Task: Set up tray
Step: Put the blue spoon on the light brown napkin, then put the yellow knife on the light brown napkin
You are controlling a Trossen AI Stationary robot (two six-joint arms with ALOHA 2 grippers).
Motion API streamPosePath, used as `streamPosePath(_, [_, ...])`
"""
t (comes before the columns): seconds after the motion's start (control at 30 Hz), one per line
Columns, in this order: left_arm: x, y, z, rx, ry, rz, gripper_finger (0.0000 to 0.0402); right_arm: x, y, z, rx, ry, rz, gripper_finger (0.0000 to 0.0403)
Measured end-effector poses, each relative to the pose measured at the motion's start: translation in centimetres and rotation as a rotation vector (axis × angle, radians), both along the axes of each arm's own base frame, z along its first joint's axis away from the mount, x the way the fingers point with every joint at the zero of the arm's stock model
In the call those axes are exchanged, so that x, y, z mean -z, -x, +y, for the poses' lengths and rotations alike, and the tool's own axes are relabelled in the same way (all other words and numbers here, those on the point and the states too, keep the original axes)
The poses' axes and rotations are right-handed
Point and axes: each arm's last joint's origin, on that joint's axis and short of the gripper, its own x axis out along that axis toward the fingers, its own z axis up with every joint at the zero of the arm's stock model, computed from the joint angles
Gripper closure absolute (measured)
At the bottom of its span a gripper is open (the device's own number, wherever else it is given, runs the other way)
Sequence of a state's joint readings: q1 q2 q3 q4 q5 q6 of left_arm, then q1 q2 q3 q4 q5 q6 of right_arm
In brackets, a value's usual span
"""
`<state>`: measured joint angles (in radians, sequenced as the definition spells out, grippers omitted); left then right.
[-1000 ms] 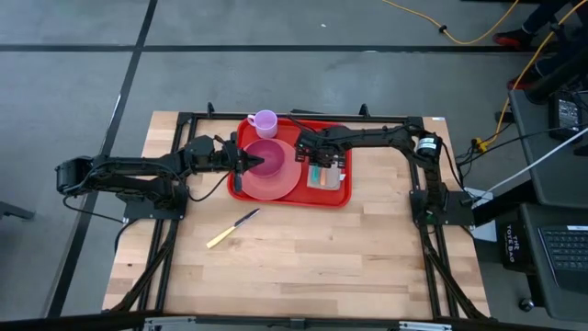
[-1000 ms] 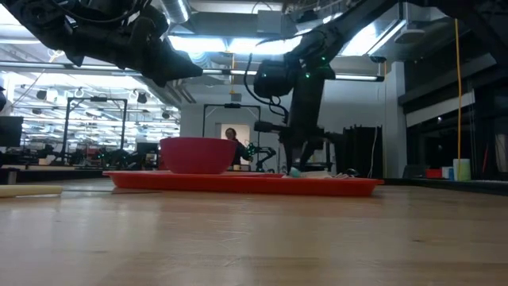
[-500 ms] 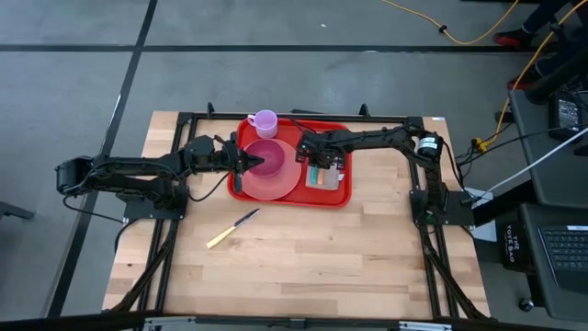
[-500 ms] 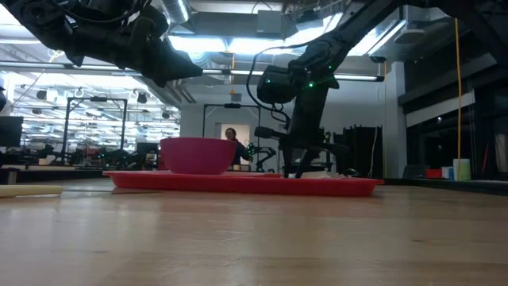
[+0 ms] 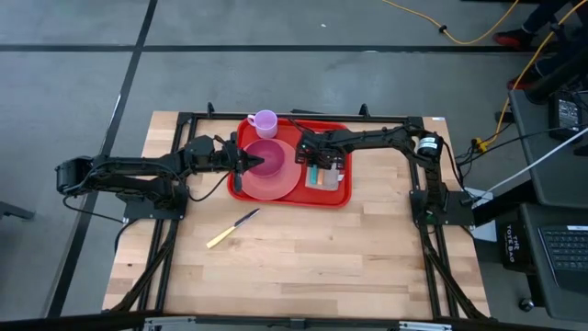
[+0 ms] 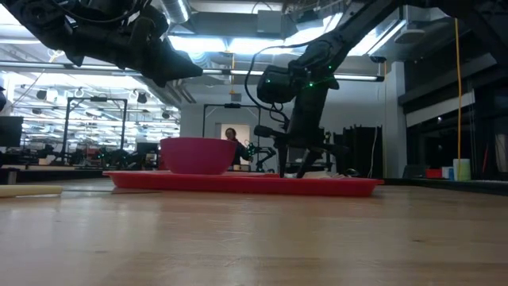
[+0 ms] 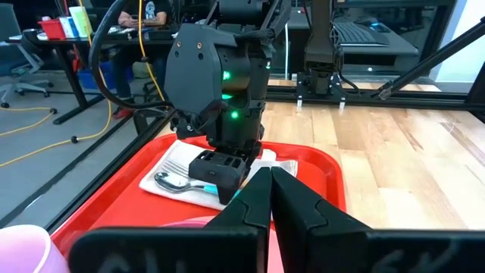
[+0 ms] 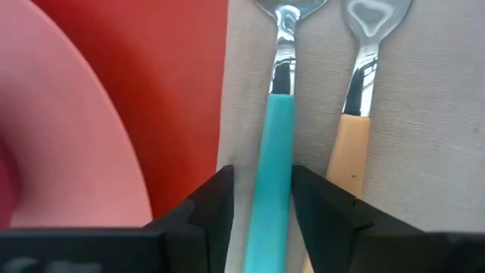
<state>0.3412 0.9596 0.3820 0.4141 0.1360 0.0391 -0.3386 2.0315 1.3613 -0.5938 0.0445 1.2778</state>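
Observation:
The red tray (image 5: 342,195) lies at the middle of the table's far side. It carries a pink plate (image 5: 276,184) with a pink bowl (image 5: 268,158), a purple cup (image 5: 265,120) and a pale napkin (image 5: 326,176). A teal-handled utensil (image 8: 276,136) and a tan-handled one (image 8: 352,144) lie side by side on the napkin. My right gripper (image 8: 261,176) is open and low over the napkin, one finger on either side of the teal handle; whether they touch it I cannot tell. My left gripper (image 7: 270,176) is shut and empty, hovering above the bowl's left rim.
A yellow-handled knife (image 5: 231,228) lies on the bare wood in front of the tray, toward the table's left. The near half of the table is open wood. The black frame rails (image 5: 175,230) run along the table's left, right and far sides.
My right gripper has come down toward the napkin until its fingertips reach tray level around the teal handle. In the low view its fingers stand wider apart now than half a second ago. The left arm, plate, bowl and cup have kept still.

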Motion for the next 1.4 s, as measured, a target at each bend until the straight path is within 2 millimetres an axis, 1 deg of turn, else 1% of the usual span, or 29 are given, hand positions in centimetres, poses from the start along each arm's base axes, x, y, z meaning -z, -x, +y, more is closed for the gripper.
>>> streamPosePath(0.3, [0.0,0.0,0.0,0.000,0.000,0.000,0.0398,-0.2,0.2,-0.3,0.001,-0.016,-0.006,0.0266])
streamPosePath(0.4, [0.0,0.0,0.0,0.000,0.000,0.000,0.0396,-0.9,0.2,-0.4,-0.011,-0.012,-0.005,0.0266])
streamPosePath(0.6, [0.1,0.0,0.0,-0.001,0.003,0.007,0.0394,-3.0,-0.4,-0.7,-0.045,0.015,-0.027,0.0266])
streamPosePath(0.77, [0.1,0.0,0.0,0.000,0.003,0.008,0.0395,-4.9,-0.2,-1.2,-0.076,0.020,0.039,0.0265])
streamPosePath(0.87, [0.1,0.0,0.0,-0.001,0.004,0.009,0.0393,-6.2,0.1,-1.2,-0.119,0.045,0.112,0.0265])
streamPosePath(1.0, [0.1,0.0,0.0,-0.001,0.004,0.011,0.0395,-8.7,-0.2,-1.4,-0.221,0.129,0.163,0.0265])
streamPosePath(1.13, [0.1,0.0,0.0,-0.001,0.005,0.014,0.0397,-11.1,-1.1,-0.9,-0.389,0.245,0.170,0.0265])
streamPosePath(1.3, [0.2,0.0,0.0,0.000,0.008,0.021,0.0396,-13.1,-2.1,0.9,-0.684,0.353,0.172,0.0265])
streamPosePath(1.4, [0.2,0.0,0.0,-0.001,0.007,0.021,0.0396,-13.6,-2.1,2.2,-0.813,0.441,0.218,0.0265])
